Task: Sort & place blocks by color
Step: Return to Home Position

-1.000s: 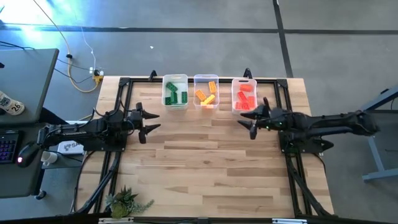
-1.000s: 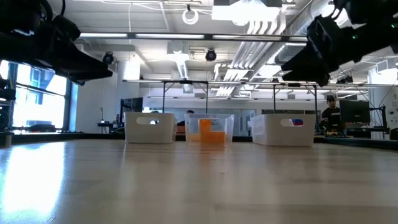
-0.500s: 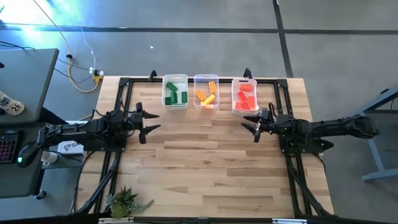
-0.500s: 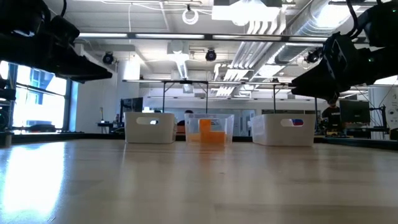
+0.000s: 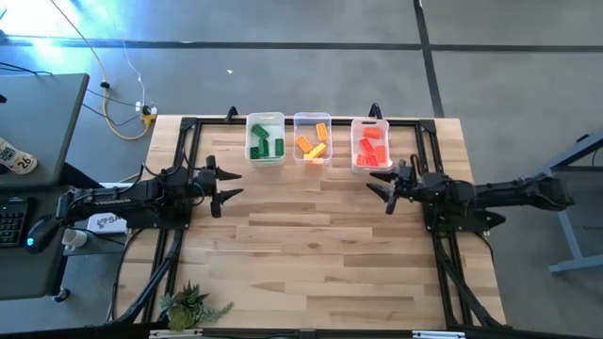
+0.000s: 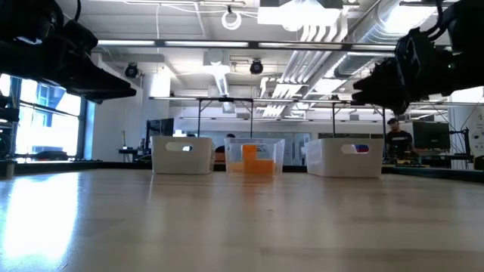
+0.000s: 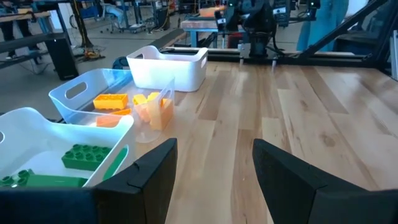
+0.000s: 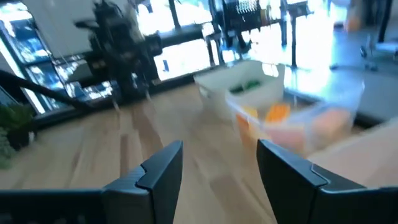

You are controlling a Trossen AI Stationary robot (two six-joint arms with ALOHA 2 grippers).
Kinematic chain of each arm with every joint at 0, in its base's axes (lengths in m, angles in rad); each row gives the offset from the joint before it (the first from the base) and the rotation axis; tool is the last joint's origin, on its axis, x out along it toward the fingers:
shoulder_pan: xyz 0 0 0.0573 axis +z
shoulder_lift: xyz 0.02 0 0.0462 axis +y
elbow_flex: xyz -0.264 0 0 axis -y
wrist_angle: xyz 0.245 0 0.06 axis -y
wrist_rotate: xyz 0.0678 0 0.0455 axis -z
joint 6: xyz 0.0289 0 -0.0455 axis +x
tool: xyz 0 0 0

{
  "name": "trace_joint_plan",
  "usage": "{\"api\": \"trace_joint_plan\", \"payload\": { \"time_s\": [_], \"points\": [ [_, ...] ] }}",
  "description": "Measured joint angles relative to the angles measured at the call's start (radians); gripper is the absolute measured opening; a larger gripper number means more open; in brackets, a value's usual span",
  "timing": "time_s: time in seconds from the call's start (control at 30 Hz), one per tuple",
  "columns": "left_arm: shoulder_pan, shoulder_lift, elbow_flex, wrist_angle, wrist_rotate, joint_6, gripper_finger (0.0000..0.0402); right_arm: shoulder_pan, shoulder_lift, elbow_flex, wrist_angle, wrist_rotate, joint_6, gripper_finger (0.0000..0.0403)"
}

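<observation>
Blocks sit sorted in three translucent white bins along the far edge of the counter [image 5: 311,245] in the high view: green blocks [image 5: 267,146] in the left bin [image 5: 266,116], orange blocks [image 5: 311,146] in the middle bin [image 5: 312,115], red blocks [image 5: 371,152] in the right bin [image 5: 370,121]. The left end effector [image 5: 229,185] hangs over the counter's left side, released and holding nothing. The right end effector [image 5: 380,187] is near the right bin on the counter's right side, also released and holding nothing.

From the low view, the three bins stand in a row at the far edge, and orange shows through the middle one. Both arms are raised above the counter, one at each upper corner. A person [image 6: 396,139] stands in the room behind.

Through the left wrist view, the two dark fingers [image 7: 155,165] are spread. The green blocks lie in the nearest bin, the orange ones in the next, and the right arm shows far off.

Through the right wrist view, which is blurred, the fingers are spread, and green and orange show in the bins ahead.
</observation>
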Motion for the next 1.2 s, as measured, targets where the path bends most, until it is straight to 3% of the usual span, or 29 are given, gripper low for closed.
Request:
{"api": "trace_joint_plan", "payload": {
  "time_s": [0.73, 0.93, 1.2],
  "points": [
    [-0.001, 0.0, 0.0, 0.001, 0.0, -0.081, 0.02, 0.0, -0.246, -0.001, -0.086, -0.013, -0.127, 0.0192],
    [-0.001, 0.0, 0.0, 0.001, 0.0, -0.075, 0.02, 0.0, -0.26, -0.001, -0.191, -0.013, -0.083, 0.0192],
    [-0.001, 0.0, 0.0, 0.001, 0.0, -0.071, 0.02, 0.0, -0.259, -0.001, -0.206, -0.009, -0.052, 0.0192]
  ]
}}
